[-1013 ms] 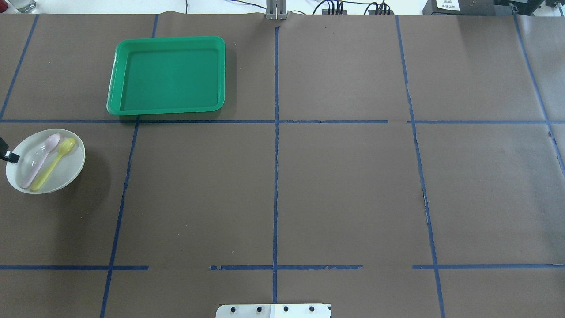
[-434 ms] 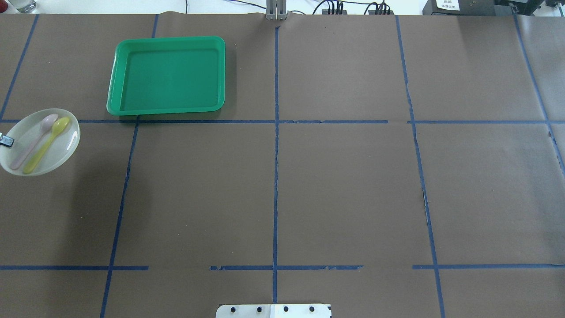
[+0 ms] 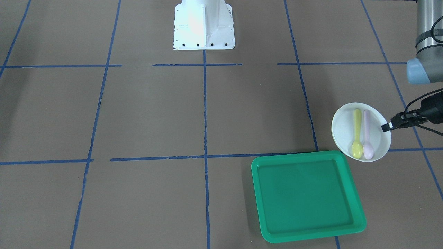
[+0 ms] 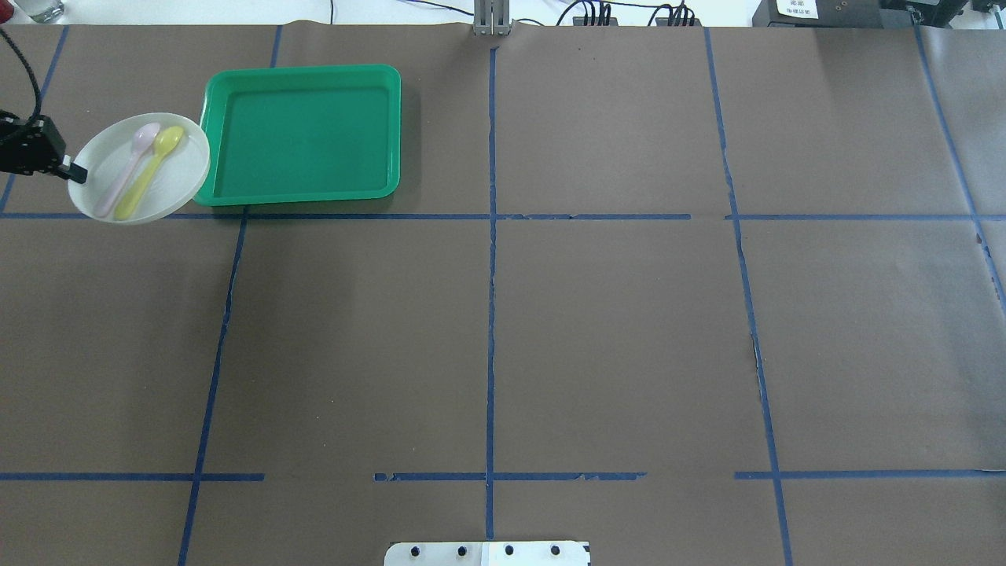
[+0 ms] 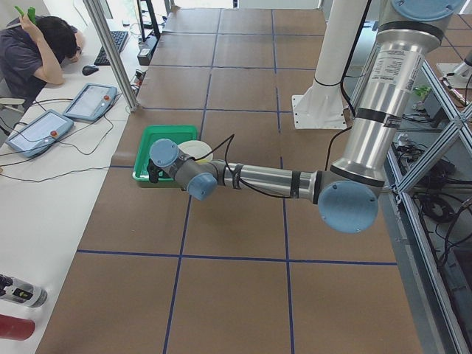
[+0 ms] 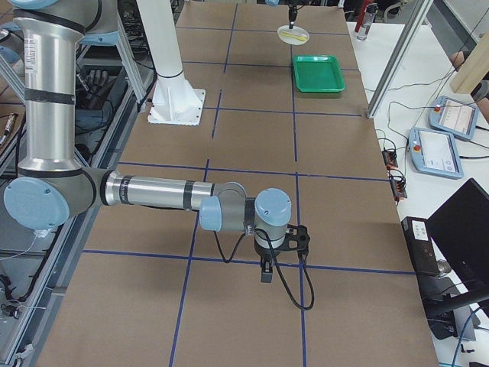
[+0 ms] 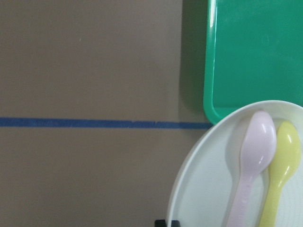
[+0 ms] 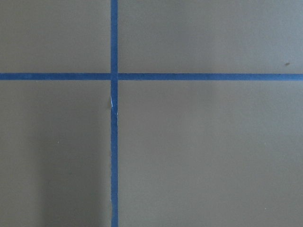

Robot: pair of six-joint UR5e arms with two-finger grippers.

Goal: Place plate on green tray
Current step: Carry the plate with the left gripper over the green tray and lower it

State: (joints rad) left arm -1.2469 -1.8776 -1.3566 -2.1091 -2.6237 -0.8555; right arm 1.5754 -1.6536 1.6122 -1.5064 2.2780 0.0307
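The small white plate carries a pink spoon and a yellow spoon. My left gripper is shut on the plate's left rim and holds it above the table. The plate's right edge overlaps the left rim of the green tray. In the front-facing view the plate hangs just behind the tray's corner, with the gripper at its rim. The left wrist view shows the plate over the tray's corner. My right gripper shows only in the exterior right view, open and empty above the table.
The brown table cover is marked with blue tape lines. The robot's base plate sits at the near edge. Cables and boxes lie beyond the far edge. A person sits at a side desk with tablets.
The left gripper has carried the plate with both spoons away from the robot and to the right, from the table's left edge up to the tray's left rim.
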